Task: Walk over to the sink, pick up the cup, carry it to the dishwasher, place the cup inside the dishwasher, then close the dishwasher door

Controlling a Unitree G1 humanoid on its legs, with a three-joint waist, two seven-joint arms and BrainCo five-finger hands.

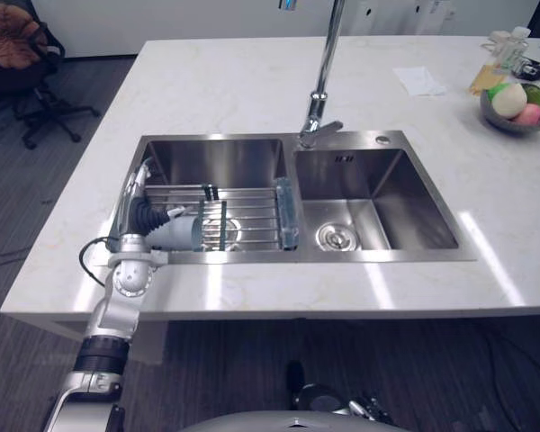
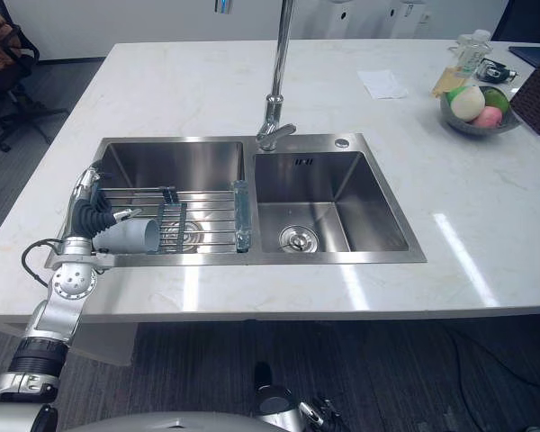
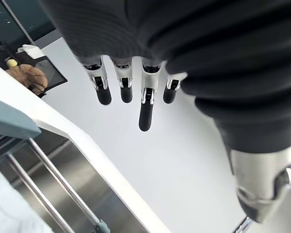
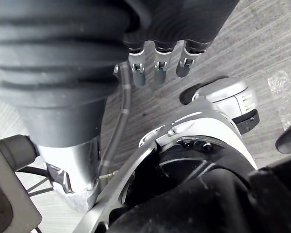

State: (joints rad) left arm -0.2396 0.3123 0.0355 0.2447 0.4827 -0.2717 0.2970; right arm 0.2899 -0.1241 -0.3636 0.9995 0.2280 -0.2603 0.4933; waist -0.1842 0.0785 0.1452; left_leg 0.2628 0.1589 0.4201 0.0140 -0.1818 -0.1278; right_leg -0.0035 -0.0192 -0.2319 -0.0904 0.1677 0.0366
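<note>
Cup (image 2: 133,236) lies sideways in the sink (image 2: 180,162) beside our left hand (image 2: 90,211), fingers straight; we should wrap its body firmly.

2 head eyes down over shared sink (image 1: 405,193), wrist cameras behind fingers (image 3: 145,116)

Bright, even light from overhead falls on the white counter (image 1: 252,90), and pale streaks of glare run across its near edge in front of the steel sink (image 1: 387,255). The basin walls give the light back in soft grey bands, darkest at the left basin's far wall. The floor (image 1: 252,378) below the counter lies in shade. In the left wrist view the fingers (image 3: 146,109) of the left hand (image 3: 150,29) stand dark against a washed-out white surface.
</note>
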